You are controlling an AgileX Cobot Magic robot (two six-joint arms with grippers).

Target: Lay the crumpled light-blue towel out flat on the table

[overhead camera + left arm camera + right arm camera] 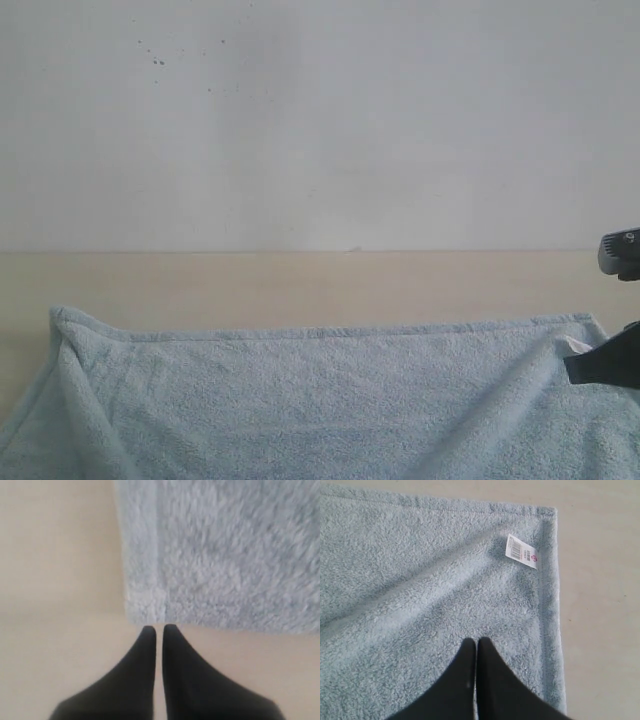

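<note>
Exterior view: the towel (320, 400) is seen largely flattened on the surface (300, 285); one far-left fold is left. Both the left tool (159, 628) and right tool (476, 641) are pinched narrow, empty.

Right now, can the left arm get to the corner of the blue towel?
Probably yes. The left gripper sits just off the corner of the towel, with only bare table between them and nothing in the way. Its jaws look shut, so it would need to open first.
</note>
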